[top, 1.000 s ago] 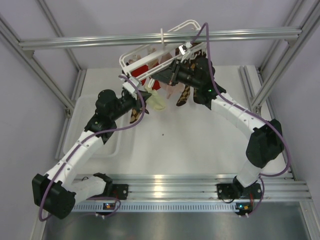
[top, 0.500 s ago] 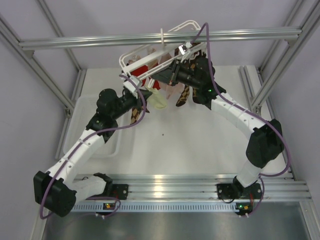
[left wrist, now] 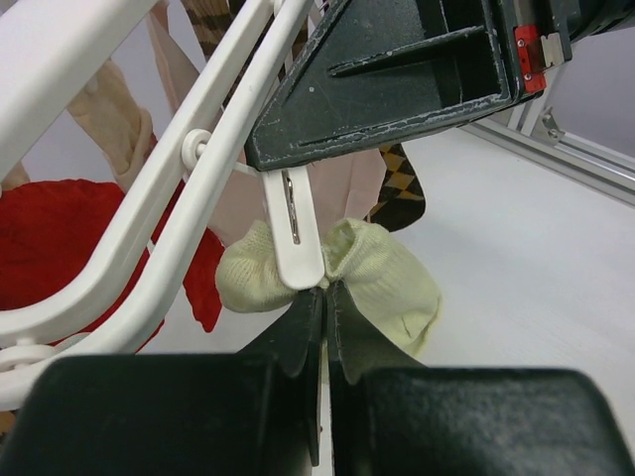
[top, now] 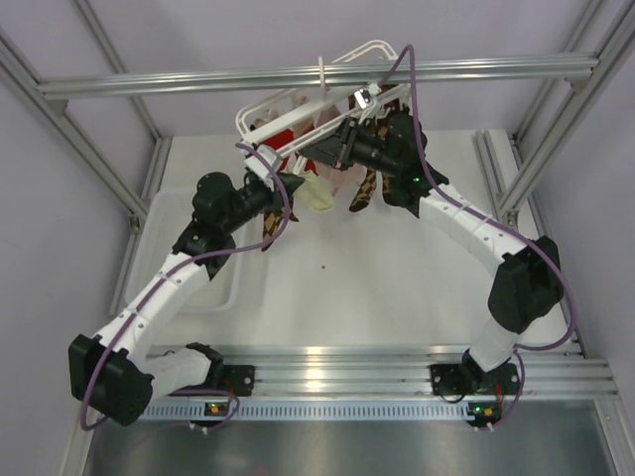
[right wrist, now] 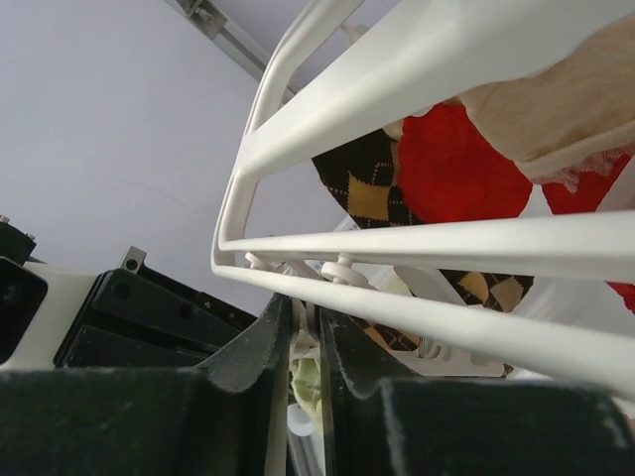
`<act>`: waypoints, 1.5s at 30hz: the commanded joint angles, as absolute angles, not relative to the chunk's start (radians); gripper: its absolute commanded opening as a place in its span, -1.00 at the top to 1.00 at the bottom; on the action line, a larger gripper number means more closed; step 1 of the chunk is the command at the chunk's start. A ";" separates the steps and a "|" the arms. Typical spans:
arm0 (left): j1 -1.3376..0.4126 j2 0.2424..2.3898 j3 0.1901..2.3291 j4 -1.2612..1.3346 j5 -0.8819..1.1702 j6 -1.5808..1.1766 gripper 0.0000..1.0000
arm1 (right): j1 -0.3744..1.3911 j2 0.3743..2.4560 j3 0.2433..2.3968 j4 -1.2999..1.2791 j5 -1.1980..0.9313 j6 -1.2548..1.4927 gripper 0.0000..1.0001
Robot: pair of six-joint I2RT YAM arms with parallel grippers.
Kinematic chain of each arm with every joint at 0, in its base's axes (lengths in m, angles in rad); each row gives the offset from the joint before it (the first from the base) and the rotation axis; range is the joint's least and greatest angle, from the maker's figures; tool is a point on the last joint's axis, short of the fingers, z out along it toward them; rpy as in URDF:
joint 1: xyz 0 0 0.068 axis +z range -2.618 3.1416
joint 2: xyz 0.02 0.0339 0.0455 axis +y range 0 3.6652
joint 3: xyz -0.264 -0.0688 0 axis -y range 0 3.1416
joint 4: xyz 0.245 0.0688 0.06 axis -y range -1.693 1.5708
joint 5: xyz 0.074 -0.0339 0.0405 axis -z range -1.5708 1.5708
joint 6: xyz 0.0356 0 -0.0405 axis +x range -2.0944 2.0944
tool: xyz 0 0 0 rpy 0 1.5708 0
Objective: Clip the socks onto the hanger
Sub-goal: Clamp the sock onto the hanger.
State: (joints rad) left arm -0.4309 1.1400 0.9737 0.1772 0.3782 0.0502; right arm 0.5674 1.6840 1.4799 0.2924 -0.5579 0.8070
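The sock [left wrist: 387, 288] is small and plain, a pale cream-yellow knit bunched into two soft lobes. It hangs just under the hanger [right wrist: 476, 243], high above the counter [top: 397, 288]. Now the left pincer [left wrist: 323, 297] is clamped together on a fold of it, right at the tip of a dangling white clip [left wrist: 296, 243], fabric touching that tip. Up top, the right pincer [right wrist: 306, 317] is squeezed on the clip's upper end, against the rail. Pegged on the hanger are a red sock [left wrist: 60, 238], a pink sock [left wrist: 342, 183] and an argyle sock [right wrist: 362, 188]. Over on the left, a white tray [top: 154, 223] sits under the left arm; what's in it I can't tell.
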 commanded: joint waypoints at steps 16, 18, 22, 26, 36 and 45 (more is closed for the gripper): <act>-0.434 1.134 1.012 0.235 0.374 0.048 1.00 | 0.545 1.683 1.509 0.350 -0.534 0.848 0.03; -0.434 1.134 1.014 0.233 0.368 0.043 1.00 | 0.546 1.677 1.508 0.348 -0.532 0.842 -0.07; -0.434 1.124 1.012 0.215 0.356 0.043 1.00 | 0.545 1.661 1.502 0.339 -0.532 0.819 -0.35; -0.434 1.106 1.008 0.175 0.312 0.048 1.00 | 0.535 1.634 1.477 0.325 -0.532 0.789 -0.47; -0.417 1.052 1.008 0.075 0.239 0.049 1.00 | 0.531 1.516 1.348 0.330 -0.603 0.664 -0.40; -0.371 1.017 1.002 0.026 0.242 0.045 1.00 | 0.532 1.385 1.224 0.316 -0.676 0.592 -0.10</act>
State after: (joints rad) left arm -0.3916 1.0458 0.9779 0.0357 0.2523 0.0509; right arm 0.5442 1.4391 1.2556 0.3248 -0.6197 0.6334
